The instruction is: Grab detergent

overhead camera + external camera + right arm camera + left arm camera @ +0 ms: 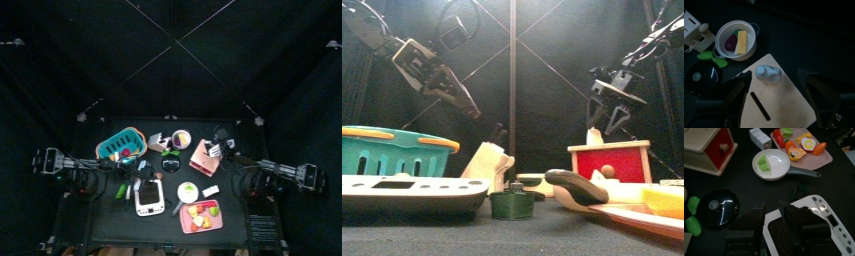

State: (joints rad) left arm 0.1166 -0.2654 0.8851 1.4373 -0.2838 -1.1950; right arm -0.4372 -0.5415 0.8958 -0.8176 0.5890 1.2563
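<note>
On the far side of the pan [771,165] from the left arm, a white segmented block lies flat on the table, between the red box [707,148] and the pink tray [807,155]. It's just beside the tray's corner, with the cream face showing and an orange-red bit next to it. Nothing is touching it.

The left gripper [774,213] hangs over the white device [821,225], jaws spread and empty, with a black lid [717,205] off to one side. The right gripper [774,75] is spread wide too, holding nothing. It hovers above a tan board [777,107] that has a little white bottle [769,73] standing on it. Near the board there's a white bowl [737,40] with some food pieces in it. From above, the teal basket [120,145] sits at the back left, well apart from the detergent.
</note>
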